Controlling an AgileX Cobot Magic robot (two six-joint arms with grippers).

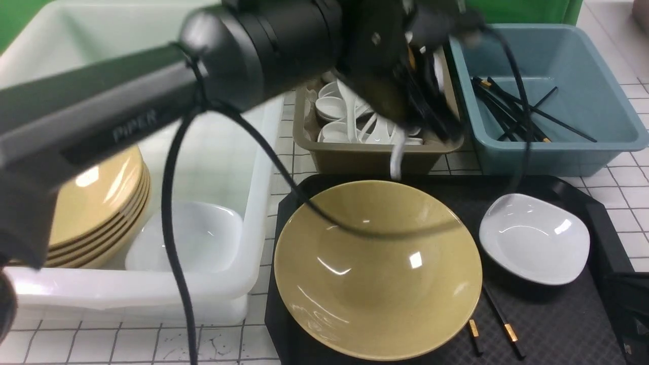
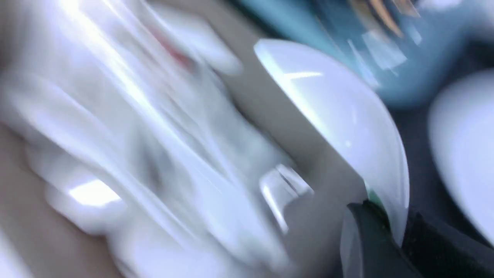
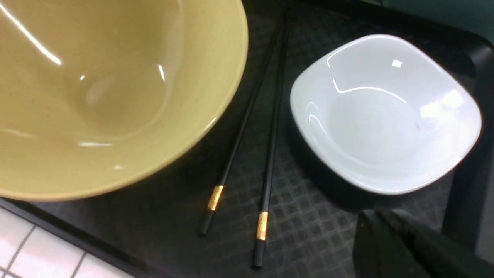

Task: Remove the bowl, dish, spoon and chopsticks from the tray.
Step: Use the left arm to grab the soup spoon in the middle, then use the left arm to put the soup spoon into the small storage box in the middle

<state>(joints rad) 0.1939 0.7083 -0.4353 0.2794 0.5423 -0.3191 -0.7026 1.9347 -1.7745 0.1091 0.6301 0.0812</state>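
hanging at the front edge of the brown bin, the spoon points straight down, pinched by the left gripper. the chopsticks lie on the tray between the bowl and the dish, gold ends toward the robot. the right gripper is mostly hidden, so its grip cannot be told.

Left arm: matte black tubular link, glossy black cylindrical joint housing, pale "PIPER" lettering on the link. Black cable tied alongside, hanging loose below. Left gripper black, blurred.
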